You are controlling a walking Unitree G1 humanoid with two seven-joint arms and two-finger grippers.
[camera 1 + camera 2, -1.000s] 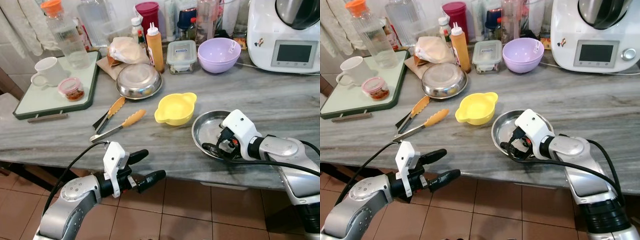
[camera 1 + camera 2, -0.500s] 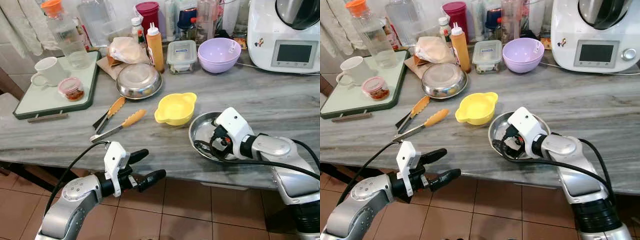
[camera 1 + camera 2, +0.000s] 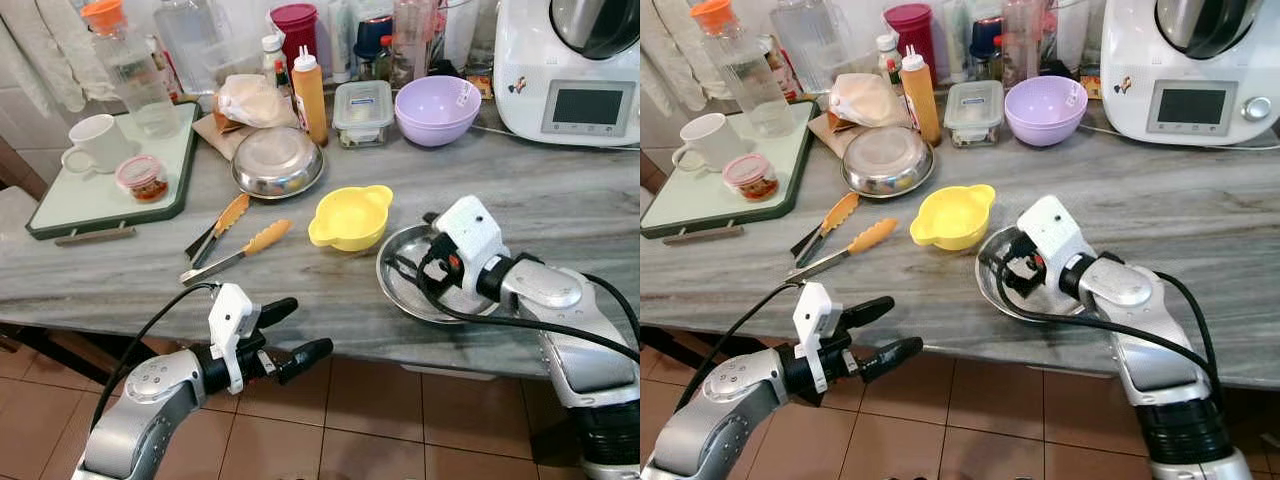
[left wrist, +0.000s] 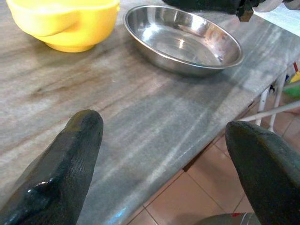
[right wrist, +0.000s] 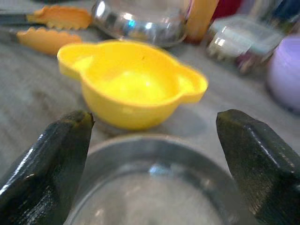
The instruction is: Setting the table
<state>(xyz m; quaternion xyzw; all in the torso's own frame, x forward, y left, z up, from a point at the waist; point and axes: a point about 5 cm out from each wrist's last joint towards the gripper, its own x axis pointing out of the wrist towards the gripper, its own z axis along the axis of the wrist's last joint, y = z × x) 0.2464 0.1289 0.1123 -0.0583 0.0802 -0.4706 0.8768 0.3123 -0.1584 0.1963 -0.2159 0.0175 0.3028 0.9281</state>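
Note:
A shallow steel plate (image 3: 402, 290) lies near the counter's front edge, right of a yellow two-handled bowl (image 3: 350, 217). My right gripper (image 3: 415, 255) hovers open over the plate's far left part, pointing toward the yellow bowl (image 5: 133, 91). In the right wrist view its fingers (image 5: 51, 159) stand wide apart above the plate (image 5: 150, 187), touching nothing. My left gripper (image 3: 305, 325) is open and empty, held in front of the counter edge. The left wrist view looks across the counter at the plate (image 4: 183, 40) and bowl (image 4: 61, 23).
Orange-tipped tongs (image 3: 235, 240) lie left of the yellow bowl. Behind are a second steel dish (image 3: 278, 160), a purple bowl (image 3: 438, 108), bottles and containers. A green-rimmed tray (image 3: 100, 195) with a white mug (image 3: 95, 140) sits at far left, a white appliance (image 3: 570, 70) at far right.
My right gripper has risen from the plate's front rim and swung back over its far side, toward the yellow bowl. The plate slid slightly left. The left arm stayed put.

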